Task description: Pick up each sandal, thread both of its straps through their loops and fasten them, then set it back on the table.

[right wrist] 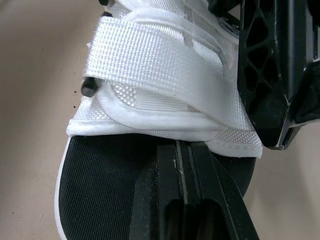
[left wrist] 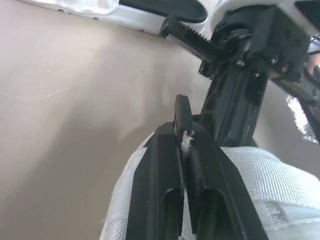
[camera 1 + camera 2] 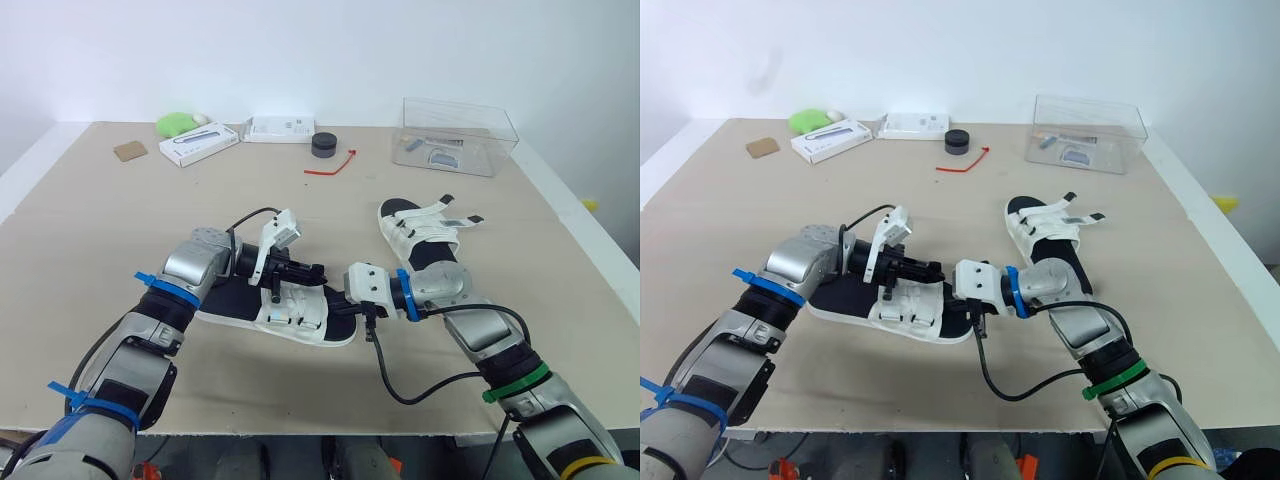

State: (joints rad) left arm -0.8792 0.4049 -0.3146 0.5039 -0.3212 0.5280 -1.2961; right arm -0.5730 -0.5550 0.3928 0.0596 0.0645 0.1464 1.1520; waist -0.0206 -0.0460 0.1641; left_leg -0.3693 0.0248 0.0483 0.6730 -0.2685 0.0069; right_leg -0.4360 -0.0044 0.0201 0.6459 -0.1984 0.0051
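Beige bench (image 3: pixel 100 230) spreads under everything, with a clear plastic box (image 3: pixel 458 135) parked at its far right, well away from the work.

Of the two white sandals, the far sandal (image 3: pixel 420 232) lies to the right with its black-tipped straps splayed loose, so I judge it not yet fastened. The near sandal (image 3: pixel 300 318) lies in the middle, sole down on the bench, between my two arms. Working it flat like this lets the surface carry its weight.

My left end effector (image 3: pixel 312 270) reaches in from the left over the sandal's white upper (image 2: pixel 260 195). It is clenched, and the left wrist view shows a black strap tip (image 2: pixel 182 115) standing up between the fingers with a wisp of white fibre beside it. I take that as a pinch on the strap end, with the strap already through its loop.

My right end effector (image 3: pixel 338 302) comes from the right with its fingers (image 1: pixel 165 200) pressed together. They sit low over the black footbed (image 1: pixel 100 190), beside the edge of the upper. I cannot tell whether anything is caught between them; the pose reads as bracing the sandal so it will not slide when the left one pulls.

One webbing strap (image 1: pixel 150 60) already lies across the upper.
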